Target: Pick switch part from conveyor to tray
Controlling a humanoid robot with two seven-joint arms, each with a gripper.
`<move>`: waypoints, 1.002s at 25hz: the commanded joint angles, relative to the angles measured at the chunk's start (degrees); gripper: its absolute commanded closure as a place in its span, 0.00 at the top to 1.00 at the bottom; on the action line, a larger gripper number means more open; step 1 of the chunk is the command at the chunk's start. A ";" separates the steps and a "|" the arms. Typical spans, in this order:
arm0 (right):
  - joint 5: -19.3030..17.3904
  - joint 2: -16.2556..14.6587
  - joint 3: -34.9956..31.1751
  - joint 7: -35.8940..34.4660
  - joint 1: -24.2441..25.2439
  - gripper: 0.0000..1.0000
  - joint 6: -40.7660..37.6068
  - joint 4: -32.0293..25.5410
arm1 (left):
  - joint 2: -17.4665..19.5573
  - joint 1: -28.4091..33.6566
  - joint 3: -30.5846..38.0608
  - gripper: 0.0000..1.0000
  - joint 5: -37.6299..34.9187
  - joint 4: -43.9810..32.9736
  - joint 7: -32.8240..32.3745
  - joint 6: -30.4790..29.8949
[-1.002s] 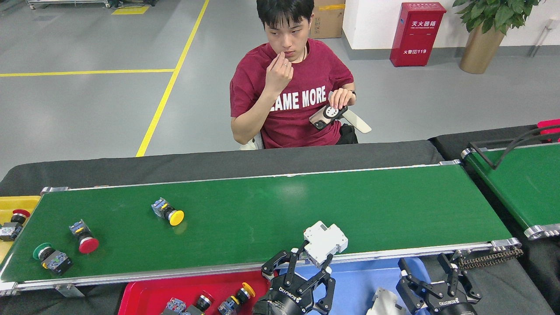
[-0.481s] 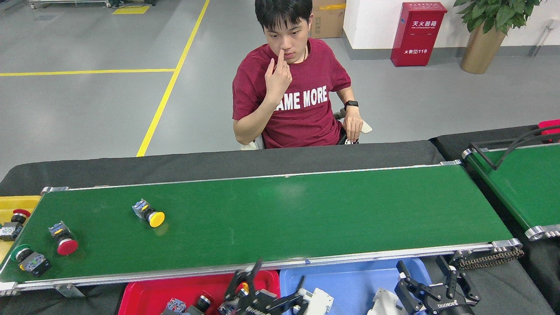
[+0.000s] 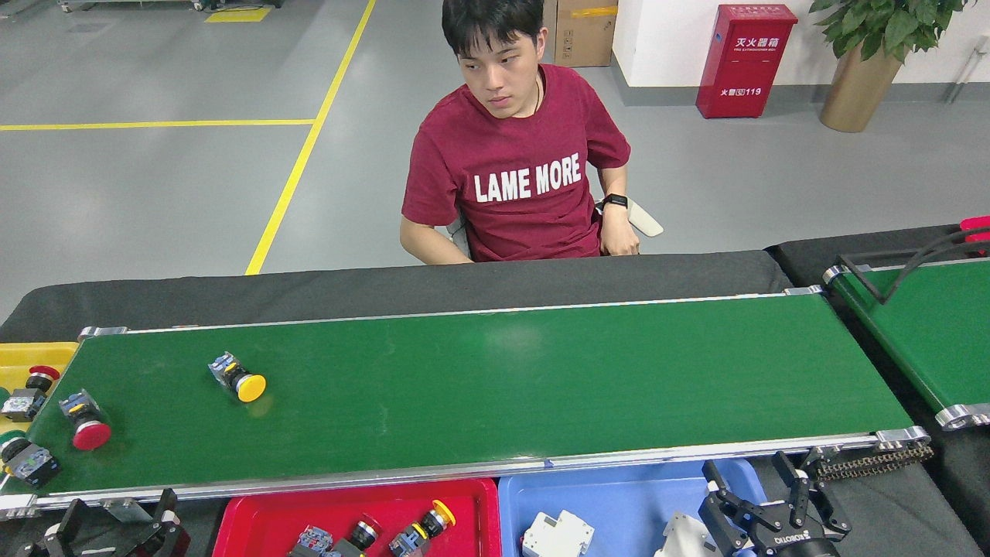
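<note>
- Conveyor (image 3: 495, 371) runs left-right across the view; switch parts sit only at its left end.
- Yellow-cap switch (image 3: 238, 379) lies on its side, apart from the rest, mid-depth on the belt; long axis diagonal, grey/blue body up-left, cap down-right toward the near rail.
- Red-cap switch (image 3: 83, 422) is further left, near the belt end; green-cap switch (image 3: 23, 458) is at the very left edge, about to run off.
- Left gripper (image 3: 116, 534) is low at the bottom-left, under the near rail, dark & partly cut off by the frame — can't tell if spread or closed.
- Right gripper (image 3: 762, 510) is at bottom-right over the blue tray (image 3: 642, 495), fingers spread, holding nothing.
- Key relation: yellow-cap switch is up & right of the left gripper, across the near rail; well apart from the right gripper, which is at the far other end.
- Judgement: left arm is the nearer one for any pick here; approach should prob cross the diagonal axis, pinching the body not the round cap.
- Red tray (image 3: 247, 518) with like switches sits just right of the left gripper, likely drop spot.
</note>
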 commanded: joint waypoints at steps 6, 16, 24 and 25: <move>-0.03 -0.44 -0.43 -0.55 -0.78 0.96 0.12 -0.81 | 0.49 -17.12 -2.07 1.00 -0.40 11.03 -9.65 1.28; -0.12 -0.61 -0.43 -0.55 -0.78 0.96 0.12 -0.81 | 4.27 -30.30 -6.29 1.00 -2.07 26.94 -9.47 7.26; -0.12 -0.53 -0.34 -0.55 -0.78 0.96 0.12 -0.63 | 6.47 -36.45 -7.52 1.00 -2.86 37.66 -9.12 11.39; -0.12 -0.53 -0.34 -0.55 -0.78 0.96 0.12 -0.63 | 7.61 -39.08 -8.92 0.99 -4.18 41.43 -8.51 13.58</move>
